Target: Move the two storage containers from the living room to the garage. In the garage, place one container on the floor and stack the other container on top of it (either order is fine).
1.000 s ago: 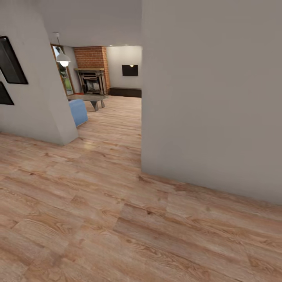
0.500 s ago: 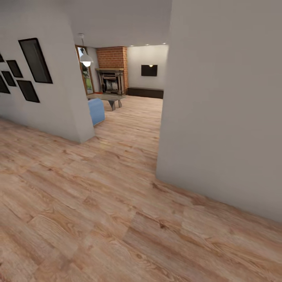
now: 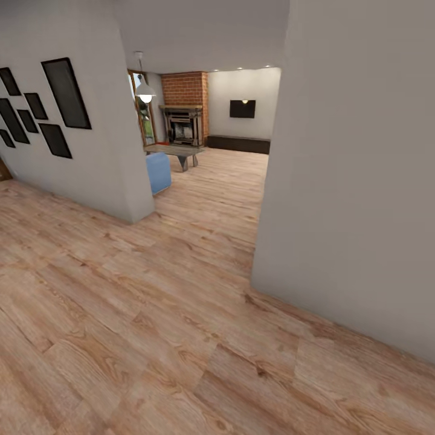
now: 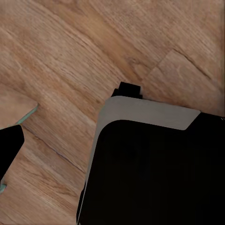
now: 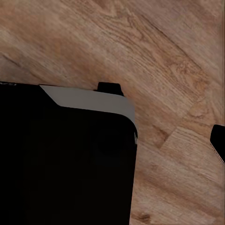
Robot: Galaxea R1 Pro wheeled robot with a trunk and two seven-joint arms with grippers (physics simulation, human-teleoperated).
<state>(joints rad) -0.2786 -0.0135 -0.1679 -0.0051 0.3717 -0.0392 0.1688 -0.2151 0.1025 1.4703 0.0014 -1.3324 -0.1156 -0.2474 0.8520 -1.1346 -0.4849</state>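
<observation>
Head view looks across a stretch of light wood-plank floor toward an opening between two pale walls, the near wall taking up the right side and another wall hung with dark picture frames on the left. Through the gap lies the living room: a brick fireplace, a low coffee table, the corner of a blue sofa, a hanging lamp and a dark screen on the far wall. I would judge the robot is simply in transit, lined up with that opening so it can roll through to where the bins should be.

Only a small patch of orange-red can be picked out from here, beyond the coffee table by the foot of the fireplace; the containers are presumably deeper in that room.

Both wrist views look down onto plank flooring past the robot's own dark, grey-edged body, which suggests the arms hang tucked low at the sides for driving, out of the way of the door edges. Neither tool's fingers can be made out, so I cannot tell whether they are spread or pressed together. The fetching itself looks not yet begun.
</observation>
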